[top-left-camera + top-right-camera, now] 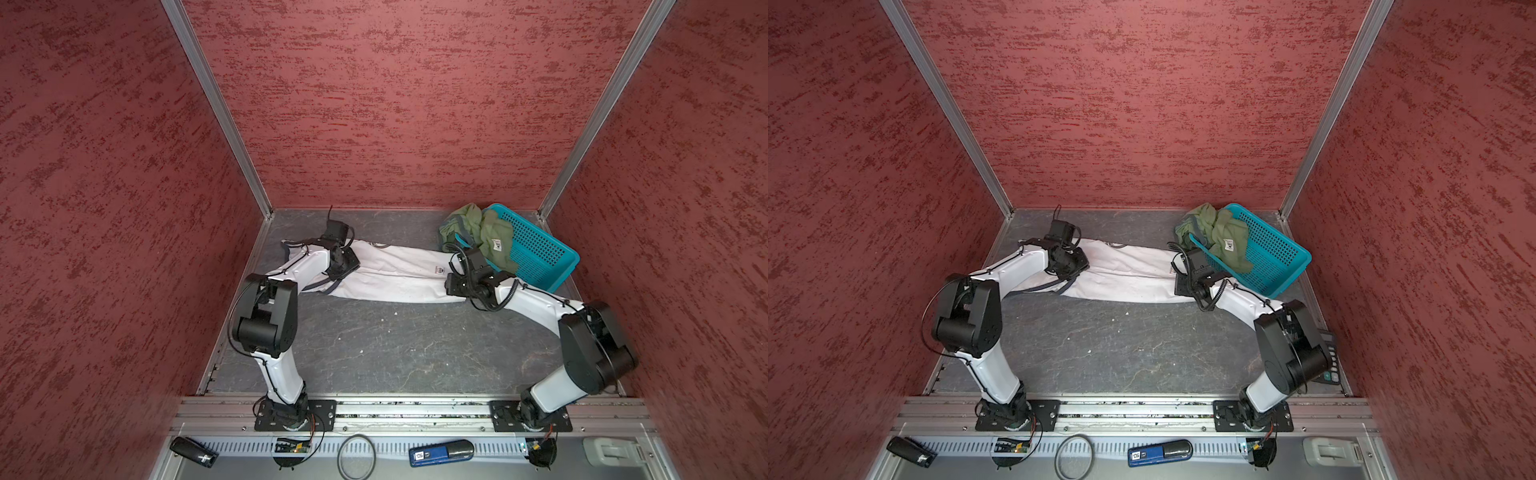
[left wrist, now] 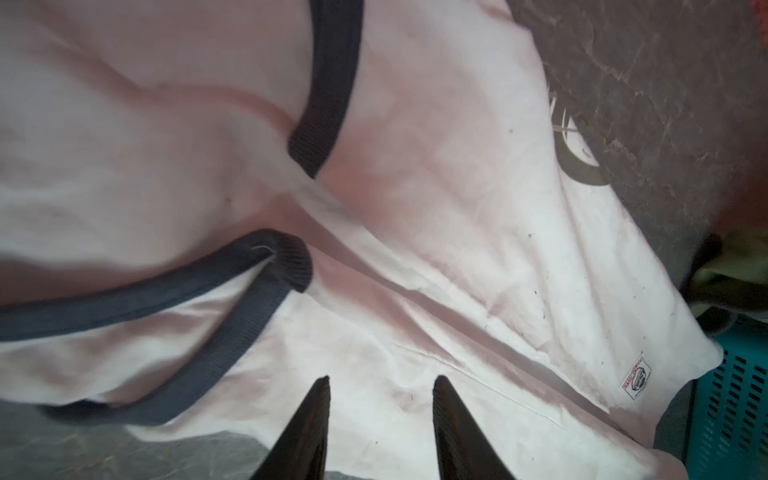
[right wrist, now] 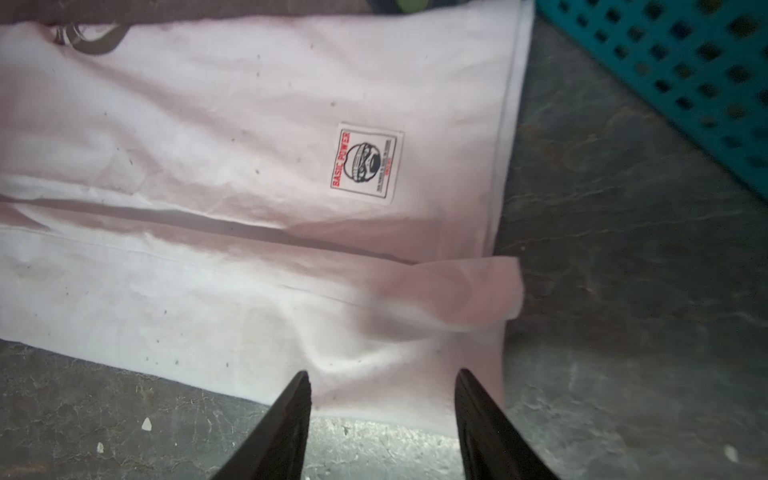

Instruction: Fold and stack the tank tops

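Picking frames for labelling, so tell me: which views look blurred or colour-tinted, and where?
Left wrist view: the white cloth tank top reads pink, soft around its dark ribbed trim. Right wrist view: same pink cast, its turned-up corner smeared, the sewn label legible. Both top views: sharp, evenly lit.

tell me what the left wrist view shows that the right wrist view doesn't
Only left wrist: the dark ribbed armhole trim of the white tank top. Only right wrist: a curled-over hem corner. Both: the white cloth, its sewn label, the teal mesh basket, the grey table, and each arm's own open gripper over the shirt: left gripper, right gripper.
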Controlling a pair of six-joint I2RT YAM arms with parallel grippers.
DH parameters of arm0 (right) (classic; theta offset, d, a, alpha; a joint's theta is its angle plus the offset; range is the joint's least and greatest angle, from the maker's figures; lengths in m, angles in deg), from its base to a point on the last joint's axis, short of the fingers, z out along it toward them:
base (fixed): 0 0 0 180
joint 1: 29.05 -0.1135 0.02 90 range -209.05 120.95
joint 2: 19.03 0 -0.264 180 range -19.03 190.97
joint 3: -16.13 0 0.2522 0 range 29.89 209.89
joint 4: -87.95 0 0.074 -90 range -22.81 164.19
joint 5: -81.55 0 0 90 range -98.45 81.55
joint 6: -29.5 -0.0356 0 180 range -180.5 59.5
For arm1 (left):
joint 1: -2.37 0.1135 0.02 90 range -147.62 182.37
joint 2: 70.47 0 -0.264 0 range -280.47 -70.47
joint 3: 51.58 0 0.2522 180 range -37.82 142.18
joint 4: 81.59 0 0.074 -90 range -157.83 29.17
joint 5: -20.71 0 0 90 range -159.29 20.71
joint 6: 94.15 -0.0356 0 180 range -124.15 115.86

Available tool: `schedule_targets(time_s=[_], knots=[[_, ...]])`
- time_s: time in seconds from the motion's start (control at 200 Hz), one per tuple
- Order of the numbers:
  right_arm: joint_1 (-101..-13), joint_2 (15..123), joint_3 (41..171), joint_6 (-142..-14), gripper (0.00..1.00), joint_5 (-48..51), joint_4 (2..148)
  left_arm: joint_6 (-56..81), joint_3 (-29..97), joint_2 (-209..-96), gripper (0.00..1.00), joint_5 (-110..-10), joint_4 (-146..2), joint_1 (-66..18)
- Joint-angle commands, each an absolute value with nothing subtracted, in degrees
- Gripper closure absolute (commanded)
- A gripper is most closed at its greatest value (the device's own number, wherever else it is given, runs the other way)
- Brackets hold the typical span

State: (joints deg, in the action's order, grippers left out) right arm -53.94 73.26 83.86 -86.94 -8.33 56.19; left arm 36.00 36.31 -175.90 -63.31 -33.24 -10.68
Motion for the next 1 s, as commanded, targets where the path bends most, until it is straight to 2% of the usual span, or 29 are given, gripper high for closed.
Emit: schedule_targets(time_s=[0.0, 0.22, 0.466, 0.661, 0.792, 0.992], knots=[[-54.1, 77.0, 86.8, -87.5, 0.43, -7.2, 58.5, 34.8, 38.8, -180.4, 0.61, -62.4, -35.8, -11.0], [-53.1, 85.4, 92.5, -86.0, 0.47, -12.2, 57.0, 32.7, 42.2, -185.8, 0.63, -64.5, -36.6, -10.2], [-52.5, 89.1, 89.9, -86.8, 0.47, -14.3, 55.1, 32.7, 35.9, -185.9, 0.62, -63.9, -39.5, -9.0], [-52.5, 82.6, 80.8, -88.2, 0.45, -15.0, 54.7, 34.5, 25.0, -180.4, 0.61, -62.8, -42.7, -9.3], [-52.5, 76.6, 75.6, -88.8, 0.45, -13.4, 54.3, 36.8, 17.0, -174.0, 0.60, -62.5, -44.4, -12.6], [-52.4, 70.1, 75.5, -89.3, 0.44, -12.7, 51.4, 42.2, 9.0, -164.0, 0.59, -62.4, -44.7, -18.2]])
